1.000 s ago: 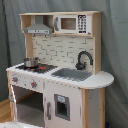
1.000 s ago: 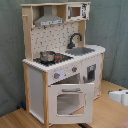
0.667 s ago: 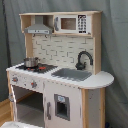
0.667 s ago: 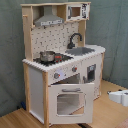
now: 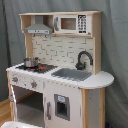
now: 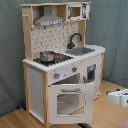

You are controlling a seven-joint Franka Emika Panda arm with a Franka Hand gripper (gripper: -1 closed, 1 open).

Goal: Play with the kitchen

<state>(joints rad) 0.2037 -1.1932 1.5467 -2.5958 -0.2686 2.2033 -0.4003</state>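
Large white and light-wood toy kitchen (image 5: 60, 75) (image 6: 62, 60) filled most of both exterior views, oven door (image 6: 67, 102) swung partly open. Small metal pot (image 5: 31, 62) (image 6: 47, 56) on the stovetop, left of centre. White robot part (image 6: 120, 96) at the second exterior view's lower right; hand state impossible to tell.

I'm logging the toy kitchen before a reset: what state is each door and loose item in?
oven door: ajar, right edge swung outward
microwave: door shut
cabinet door under the sink: shut
pot: upright on the stovetop
sink: nothing visible in it
faucet: upright, spout over the sink
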